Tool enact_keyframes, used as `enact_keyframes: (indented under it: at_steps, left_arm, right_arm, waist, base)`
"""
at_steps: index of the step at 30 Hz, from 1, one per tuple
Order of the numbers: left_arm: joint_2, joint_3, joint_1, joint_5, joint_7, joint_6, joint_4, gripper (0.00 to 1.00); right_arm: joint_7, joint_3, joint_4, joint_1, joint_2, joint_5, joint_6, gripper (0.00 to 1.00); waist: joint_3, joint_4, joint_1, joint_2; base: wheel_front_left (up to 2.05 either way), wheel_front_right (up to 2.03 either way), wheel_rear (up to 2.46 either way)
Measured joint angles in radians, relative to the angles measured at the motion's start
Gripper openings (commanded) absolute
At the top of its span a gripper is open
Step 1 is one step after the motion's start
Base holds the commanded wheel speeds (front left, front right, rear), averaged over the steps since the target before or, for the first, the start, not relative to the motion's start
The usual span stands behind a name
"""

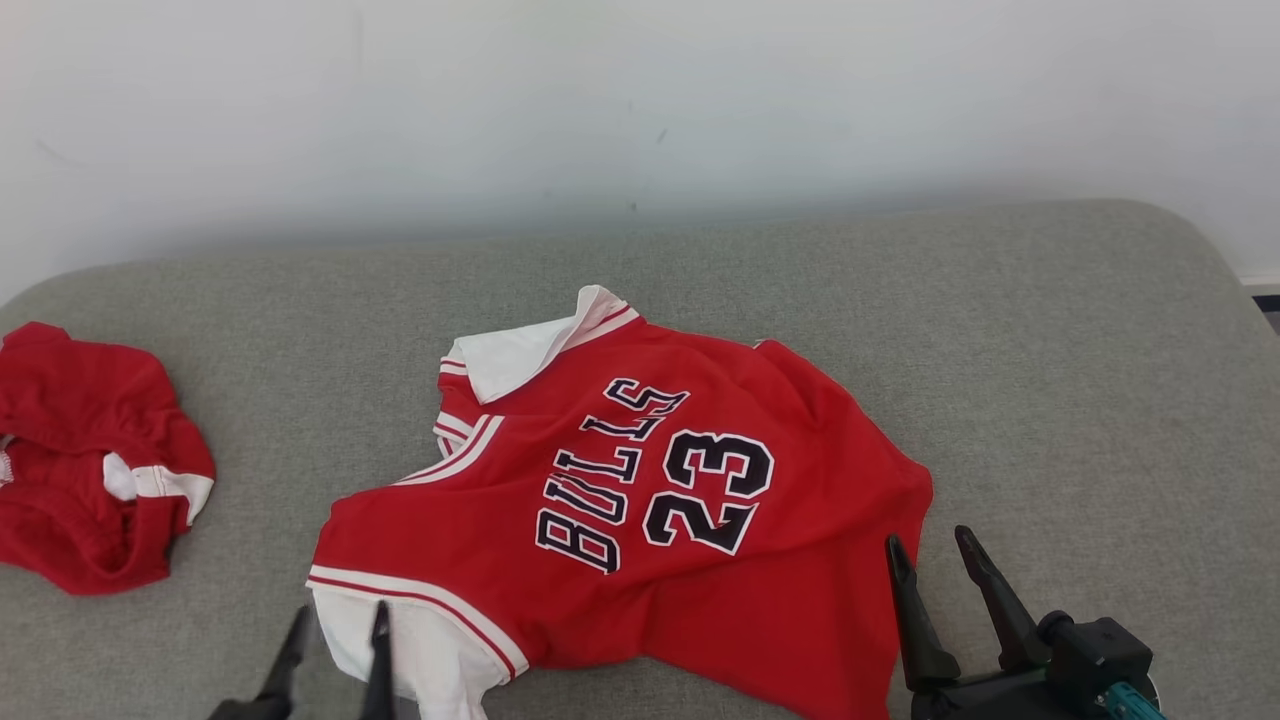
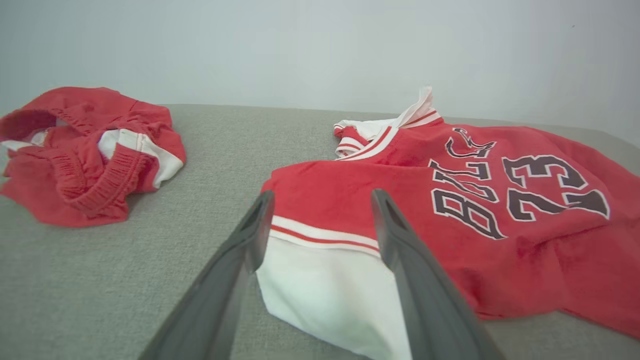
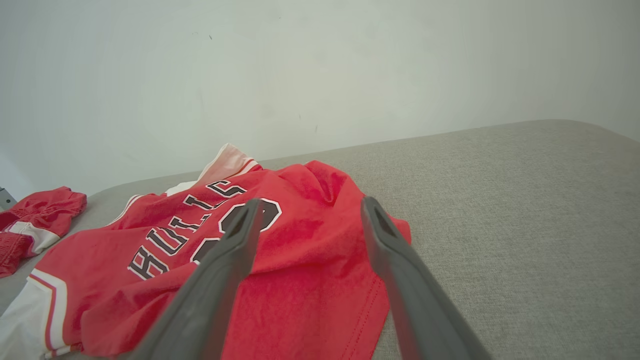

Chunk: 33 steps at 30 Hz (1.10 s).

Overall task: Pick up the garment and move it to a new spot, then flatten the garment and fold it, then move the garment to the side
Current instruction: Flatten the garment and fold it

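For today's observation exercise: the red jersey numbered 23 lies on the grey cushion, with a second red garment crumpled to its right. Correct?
No: the second red garment is crumpled left of the jersey, not right; see the head view.

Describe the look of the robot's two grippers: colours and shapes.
The left gripper and the right gripper each have two long, dark grey fingers that taper to narrow tips, with a recessed inner face near the tip. The right one rises from a black, blocky base with a teal part beside it.
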Motion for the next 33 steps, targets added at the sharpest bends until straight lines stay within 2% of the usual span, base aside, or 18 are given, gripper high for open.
enact_keyframes:
  at_steps: [5, 13, 22, 23, 25, 26, 29, 33]
  left_arm:
    - [0.014, 0.030, 0.025, -0.031, 0.021, 0.019, 0.021, 1.00]
    - [0.015, 0.042, 0.022, -0.056, 0.032, 0.019, 0.119, 1.00]
    - [0.001, 0.051, -0.062, -0.097, 0.018, -0.007, 0.300, 1.00]
    - [-0.002, 0.050, -0.069, -0.098, 0.015, -0.013, 0.317, 0.92]
    - [-0.007, 0.055, -0.085, -0.111, 0.009, -0.024, 0.346, 0.03]
    - [-0.006, 0.055, -0.091, -0.111, 0.008, -0.026, 0.357, 0.00]
    - [-0.007, 0.051, -0.105, -0.107, 0.002, -0.036, 0.382, 0.00]
    - [-0.012, 0.057, -0.104, -0.093, -0.001, -0.042, 0.331, 0.00]
  right_arm:
    - [0.000, 0.006, 0.003, -0.002, -0.002, 0.000, 0.000, 1.00]
    - [0.000, 0.010, 0.004, -0.007, -0.008, 0.000, 0.000, 1.00]
    - [0.000, 0.007, 0.008, -0.020, -0.018, 0.000, 0.000, 1.00]
    - [0.000, 0.007, 0.008, -0.020, -0.019, 0.000, 0.000, 1.00]
    - [0.000, 0.007, 0.008, -0.020, -0.019, 0.000, 0.000, 1.00]
    - [0.000, 0.006, 0.008, -0.020, -0.019, 0.000, 0.000, 1.00]
    - [0.000, -0.001, 0.008, -0.014, -0.017, -0.003, 0.000, 1.00]
    - [0.000, -0.012, 0.008, 0.004, -0.011, -0.007, 0.000, 1.00]
  waist:
    - [0.004, -0.013, 0.0000, 0.0000]
    - [0.018, -0.033, 0.0000, 0.0000]
    - [0.035, -0.060, 0.0000, 0.0000]
    - [0.035, -0.062, 0.0000, 0.0000]
    - [0.033, -0.064, 0.0000, 0.0000]
    - [0.031, -0.064, 0.0000, 0.0001]
    - [0.022, -0.061, 0.0000, 0.0000]
    - [0.007, -0.042, 0.0000, 0.0000]
  base:
    - [0.00, 0.00, 0.00]
    - [0.00, 0.00, 0.00]
    - [0.00, 0.00, 0.00]
    - [0.00, 0.00, 0.00]
    - [0.00, 0.00, 0.00]
    - [0.00, 0.00, 0.00]
    - [0.00, 0.00, 0.00]
    - [0.00, 0.00, 0.00]
